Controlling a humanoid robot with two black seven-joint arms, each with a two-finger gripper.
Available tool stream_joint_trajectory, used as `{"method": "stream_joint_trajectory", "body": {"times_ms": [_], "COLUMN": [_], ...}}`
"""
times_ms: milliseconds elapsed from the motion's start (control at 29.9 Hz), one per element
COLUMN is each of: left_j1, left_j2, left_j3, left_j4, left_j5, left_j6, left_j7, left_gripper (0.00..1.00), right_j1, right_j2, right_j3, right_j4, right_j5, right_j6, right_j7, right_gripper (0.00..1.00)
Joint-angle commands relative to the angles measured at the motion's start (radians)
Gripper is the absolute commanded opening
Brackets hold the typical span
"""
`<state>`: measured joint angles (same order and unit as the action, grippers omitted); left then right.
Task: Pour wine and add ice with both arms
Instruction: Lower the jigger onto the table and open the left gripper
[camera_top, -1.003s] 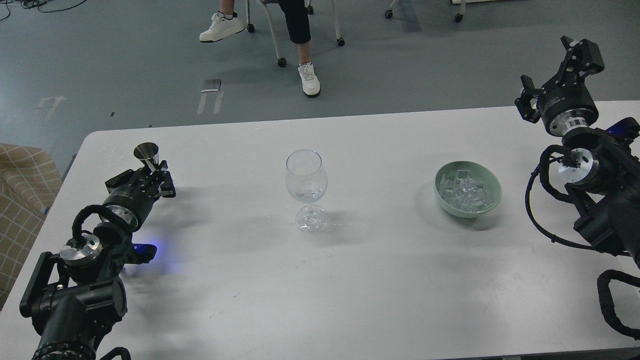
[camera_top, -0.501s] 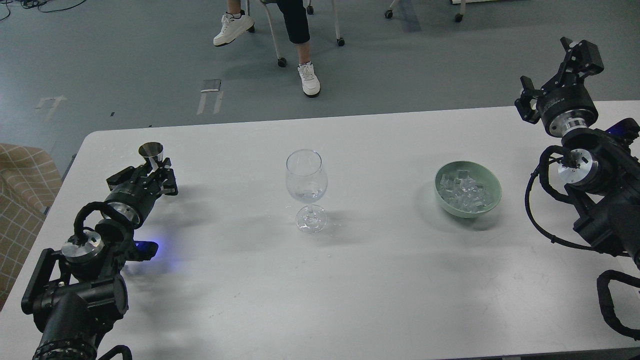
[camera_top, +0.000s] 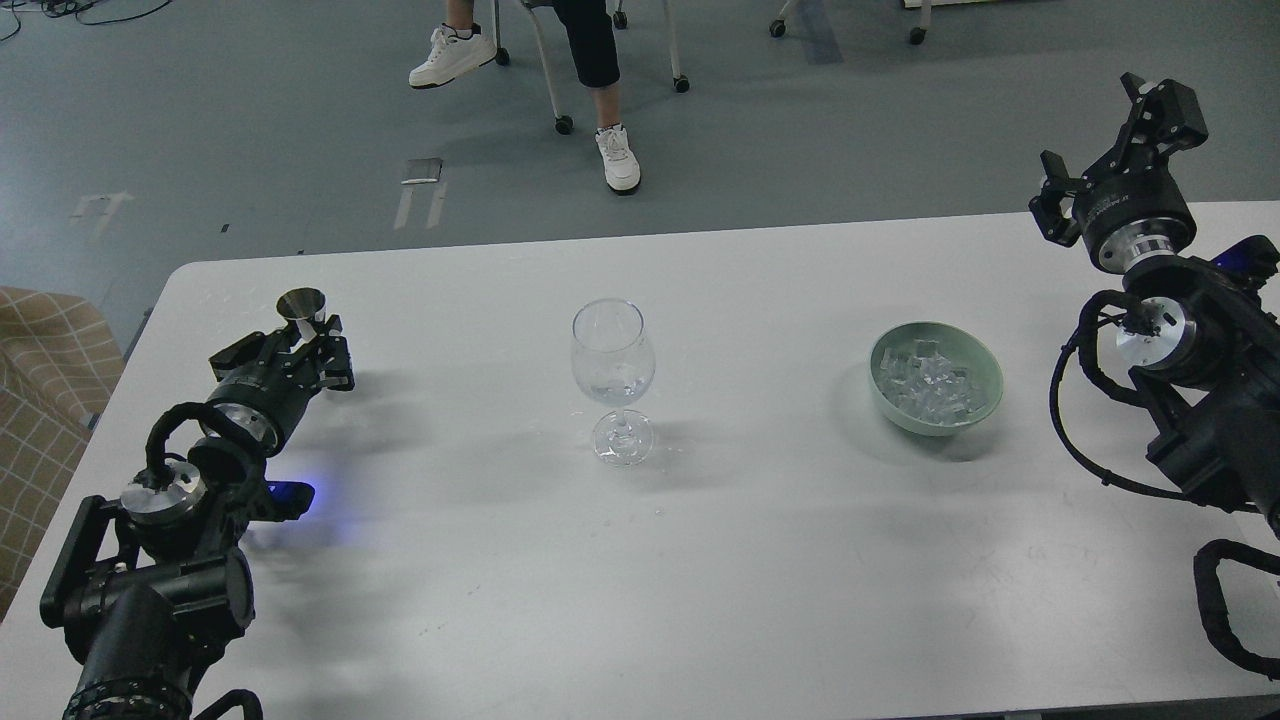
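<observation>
A clear wine glass (camera_top: 612, 360) stands upright at the table's middle, with a little clear wine (camera_top: 613, 387) barely visible in the bottom of its bowl. A pale green bowl (camera_top: 982, 360) to its right holds several clear ice cubes (camera_top: 932, 388). My left gripper (camera_top: 308, 340) lies low at the far left of the table, shut on the base of a small upright metal measuring cup (camera_top: 301, 303). My right gripper (camera_top: 1160, 100) is raised at the far right, beyond the bowl, open and empty.
The white table (camera_top: 700, 560) ends close behind the measuring cup and my right gripper. A seated person's legs (camera_top: 600, 90) and a wheeled chair are on the floor beyond. A checked cushion (camera_top: 40, 400) is past the table's left edge.
My left gripper has kept the metal cup in about the same place. The right arm, glass and bowl have not moved.
</observation>
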<state>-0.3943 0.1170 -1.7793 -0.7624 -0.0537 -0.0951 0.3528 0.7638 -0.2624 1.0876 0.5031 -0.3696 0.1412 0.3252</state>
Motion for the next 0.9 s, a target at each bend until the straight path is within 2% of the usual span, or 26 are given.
{"method": "stream_joint_trajectory", "body": {"times_ms": [0,234,501,669,869], "left_j1": [0.000,0.000,-0.001,-0.012,-0.015], "left_j2": [0.000,0.000,-0.002,-0.002,-0.002], "left_j3": [0.000,0.000,-0.002,-0.003,-0.002], "left_j4": [0.000,0.000,-0.008,-0.011,-0.077], "left_j5": [0.000,0.000,0.000,0.000,0.002], "left_j6": [0.000,0.000,0.000,0.000,0.002], "left_j7": [-0.001,0.000,0.000,-0.001,-0.006], "left_gripper": [0.42,0.55,0.59,0.71,0.73], "right_j1": [0.000,0.000,0.000,0.002,0.000], "right_j2": [0.000,0.000,0.000,0.000,0.002], "right_j3": [0.002,0.002,0.003,0.003,0.003], "right_j4": [0.000,0.000,0.000,0.002,0.000], "right_j5": [0.000,0.000,0.000,0.000,0.000], "right_j6": [0.000,-0.002,0.000,0.000,0.000], "right_j7": [0.000,0.000,0.000,0.000,0.000], "right_gripper": [1.00,1.00,1.00,1.00,1.00]}}
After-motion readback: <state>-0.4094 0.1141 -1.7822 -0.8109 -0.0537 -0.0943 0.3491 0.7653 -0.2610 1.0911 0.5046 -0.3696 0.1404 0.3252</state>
